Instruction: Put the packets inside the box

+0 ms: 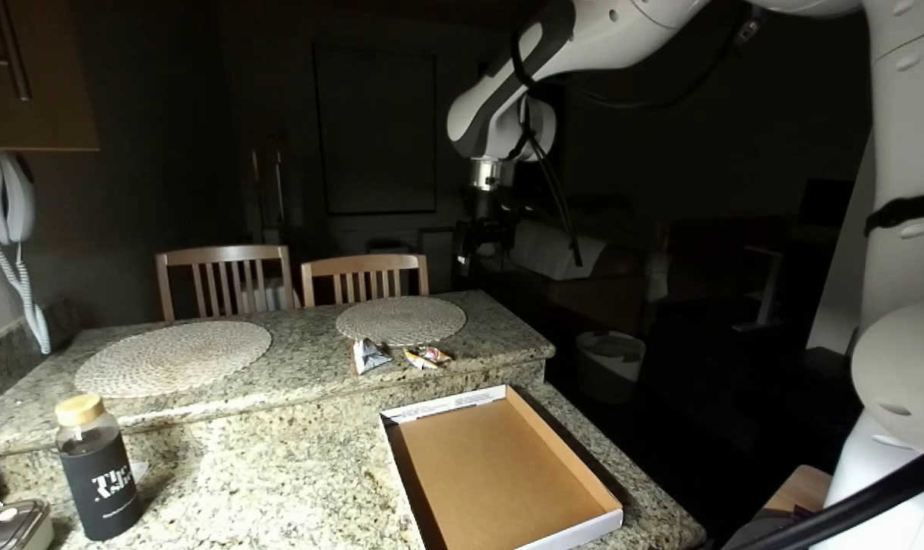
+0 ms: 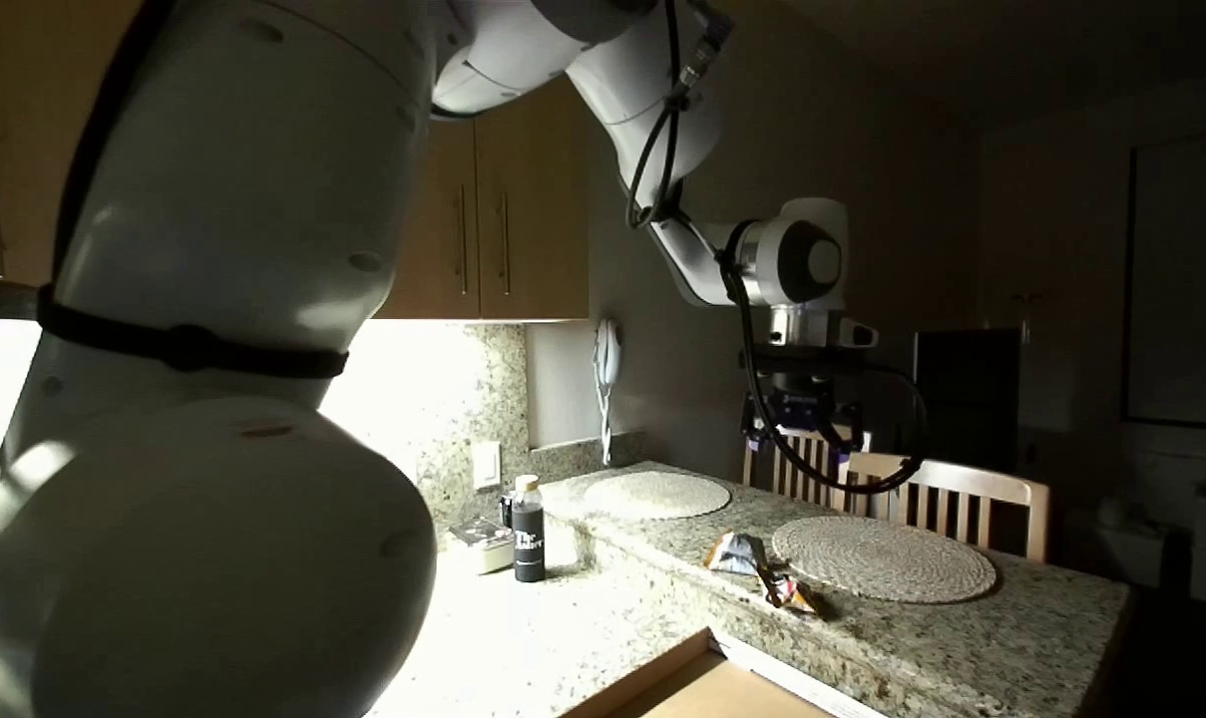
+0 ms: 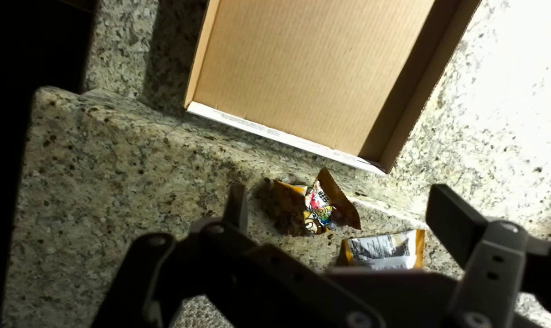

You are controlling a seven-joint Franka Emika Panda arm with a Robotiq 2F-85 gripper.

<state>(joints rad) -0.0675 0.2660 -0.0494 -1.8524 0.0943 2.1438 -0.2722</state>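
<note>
Two packets lie on the raised granite ledge. An orange, brightly printed packet (image 3: 318,209) shows also in both exterior views (image 1: 427,357) (image 2: 787,591). A silver-and-orange packet (image 3: 384,248) lies beside it (image 1: 370,356) (image 2: 737,553); in the wrist view its lower part is hidden behind the gripper. The shallow cardboard box (image 1: 496,466) sits on the lower counter in front of the ledge, with nothing in it in this view. It shows also in the wrist view (image 3: 302,68) and partly in an exterior view (image 2: 742,693). My gripper (image 3: 341,209) is open and empty, above the ledge (image 2: 802,437).
Two round woven placemats (image 1: 175,357) (image 1: 400,319) lie on the ledge. A dark bottle with a wooden cap (image 1: 98,473) and a lidded container (image 1: 11,525) stand on the lower counter. A step separates ledge and counter. Chairs (image 1: 366,279) stand behind.
</note>
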